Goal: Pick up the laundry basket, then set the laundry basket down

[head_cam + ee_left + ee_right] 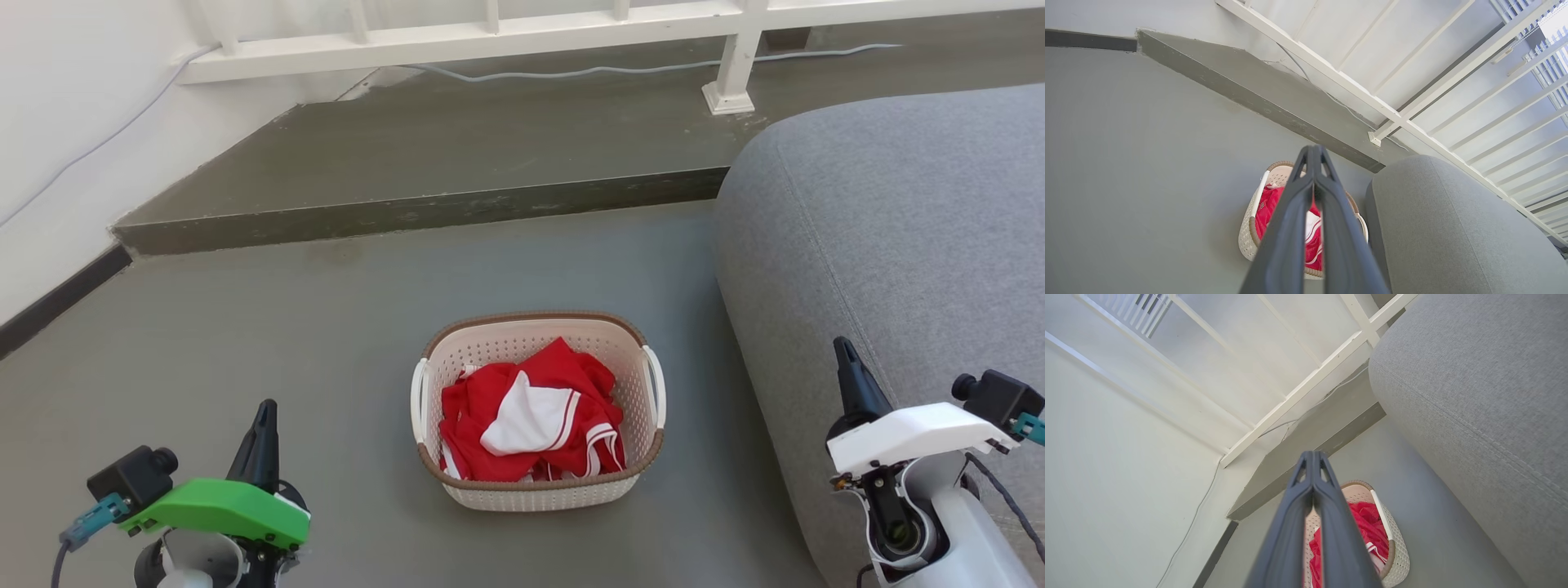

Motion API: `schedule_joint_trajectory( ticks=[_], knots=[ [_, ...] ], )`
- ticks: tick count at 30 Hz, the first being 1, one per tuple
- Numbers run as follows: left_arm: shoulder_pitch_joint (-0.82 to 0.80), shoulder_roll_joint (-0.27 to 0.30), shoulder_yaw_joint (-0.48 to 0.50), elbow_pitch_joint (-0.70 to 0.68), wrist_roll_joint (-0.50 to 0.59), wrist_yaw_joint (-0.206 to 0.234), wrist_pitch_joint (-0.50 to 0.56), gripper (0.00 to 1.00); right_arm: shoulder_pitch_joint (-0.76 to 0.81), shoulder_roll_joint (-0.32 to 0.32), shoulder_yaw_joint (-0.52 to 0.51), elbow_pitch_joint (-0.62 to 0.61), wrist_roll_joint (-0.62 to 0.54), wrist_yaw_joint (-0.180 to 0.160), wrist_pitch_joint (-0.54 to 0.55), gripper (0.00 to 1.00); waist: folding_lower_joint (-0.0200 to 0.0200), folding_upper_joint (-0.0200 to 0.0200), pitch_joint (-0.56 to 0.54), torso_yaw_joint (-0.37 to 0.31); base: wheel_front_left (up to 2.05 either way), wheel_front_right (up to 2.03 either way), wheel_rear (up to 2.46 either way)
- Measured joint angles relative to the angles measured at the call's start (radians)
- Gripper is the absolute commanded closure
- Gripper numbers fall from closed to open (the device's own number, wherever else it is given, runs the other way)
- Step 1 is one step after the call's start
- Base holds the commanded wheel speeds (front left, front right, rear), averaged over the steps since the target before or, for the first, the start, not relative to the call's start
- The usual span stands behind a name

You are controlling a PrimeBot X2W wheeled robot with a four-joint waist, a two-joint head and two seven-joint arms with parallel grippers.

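The laundry basket (629,347) sits on the grey floor in the middle of the head view, cream with perforated walls, a brown rim and white side handles. Red and white clothes (531,412) fill it. My left gripper (263,412) is at the lower left, well left of the basket, its fingers shut together with nothing between them. My right gripper (845,353) is at the lower right, over the sofa's edge, also shut and empty. In the wrist views the basket (1247,241) (1398,549) lies beyond each gripper's closed fingers (1312,153) (1312,457).
A grey sofa (898,237) stands close to the basket's right side. A raised dark step (424,212) crosses behind the basket, with a white railing (490,37) and a cable on it. A white wall (65,122) runs along the left.
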Motion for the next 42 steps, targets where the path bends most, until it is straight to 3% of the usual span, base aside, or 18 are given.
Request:
schedule_joint_trajectory(
  ticks=[42],
  knots=[
    [0.000, -0.003, 0.117, -0.052, -0.496, 0.000, 0.150, 1.00, 0.001, 0.040, -0.155, -0.048, 0.484, 0.034, 0.147, 1.00, 0.0001, 0.0000, -0.012, 0.030, 0.00, 0.00, 0.00]
  ],
)
